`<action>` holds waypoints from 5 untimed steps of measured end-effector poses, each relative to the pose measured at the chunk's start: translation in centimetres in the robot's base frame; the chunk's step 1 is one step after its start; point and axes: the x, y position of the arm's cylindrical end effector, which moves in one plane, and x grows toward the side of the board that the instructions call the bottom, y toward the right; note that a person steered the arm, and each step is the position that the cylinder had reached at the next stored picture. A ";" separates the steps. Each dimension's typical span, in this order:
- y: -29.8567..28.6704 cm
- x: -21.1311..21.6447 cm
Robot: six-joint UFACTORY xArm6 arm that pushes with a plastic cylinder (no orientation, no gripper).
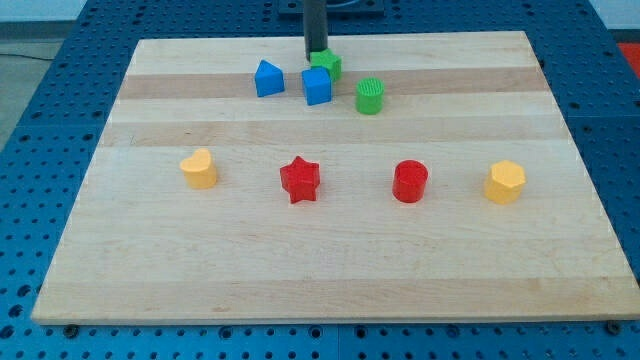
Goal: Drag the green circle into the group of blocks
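The green circle (370,96), a ribbed green cylinder, stands near the view's top, right of centre. To its left sits a group: a blue cube (316,86), a green block (328,66) behind it, and a blue triangular block (268,78) further left. My tip (316,57) comes down from the view's top and ends just left of the green block, above the blue cube. It is up and to the left of the green circle, apart from it.
A row lies across the middle of the wooden board (330,290): a yellow heart (199,168), a red star (299,179), a red cylinder (410,181) and a yellow hexagon (505,182). Blue perforated table surrounds the board.
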 end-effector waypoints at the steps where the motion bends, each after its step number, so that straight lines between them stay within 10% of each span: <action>1: 5.8 -1.8; 5: 2.6 3.4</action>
